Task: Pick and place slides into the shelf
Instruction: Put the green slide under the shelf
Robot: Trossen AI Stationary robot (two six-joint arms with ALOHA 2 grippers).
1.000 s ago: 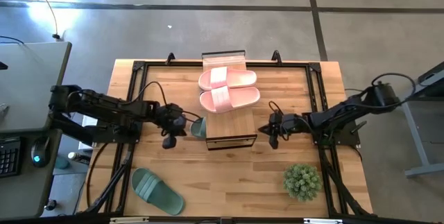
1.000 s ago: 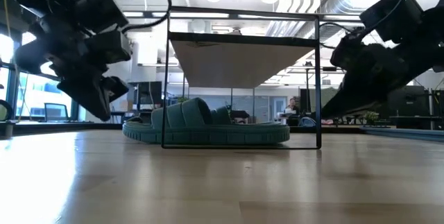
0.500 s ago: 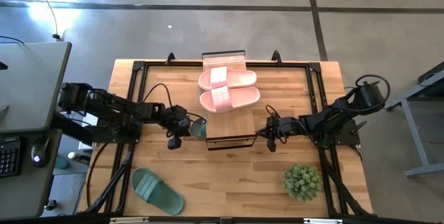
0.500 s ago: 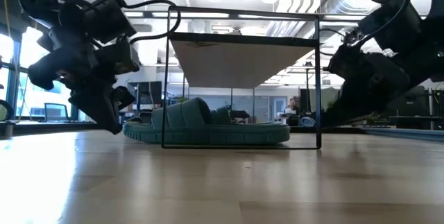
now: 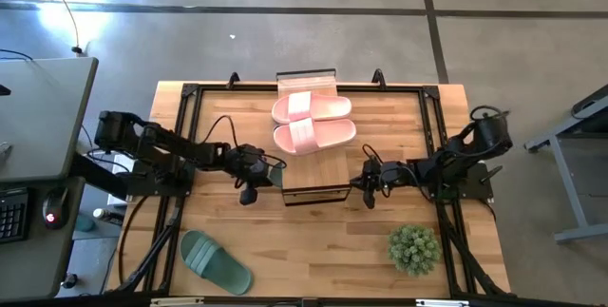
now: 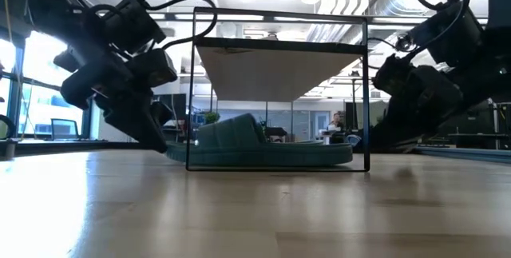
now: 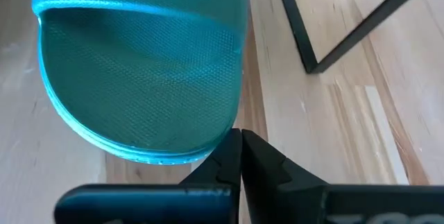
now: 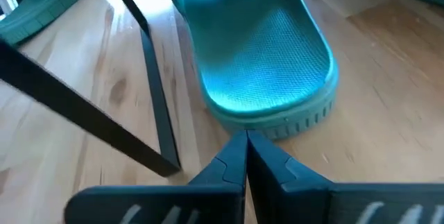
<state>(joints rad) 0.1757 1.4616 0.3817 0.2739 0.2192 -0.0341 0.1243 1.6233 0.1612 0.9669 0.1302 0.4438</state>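
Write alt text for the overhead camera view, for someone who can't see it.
Two dark robot arms reach in from either side of a wooden table toward a small wood-topped shelf, the left pincer and right pincer both shut at its ends. Two pink slides lie on the shelf top; one green slide and a potted plant sit nearer the front edge.

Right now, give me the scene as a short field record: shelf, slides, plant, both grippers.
shelf: wood-topped rack at table centre, black frame
top of shelf: two pink slides side by side
under shelf: green slide, one end poking out on the left side, the other at the right side
loose slide: green, near-left part of table
plant, near-right part of table
left gripper: shut, tips against the under-shelf slide's left end
right gripper: shut, tips at the under-shelf slide's right end
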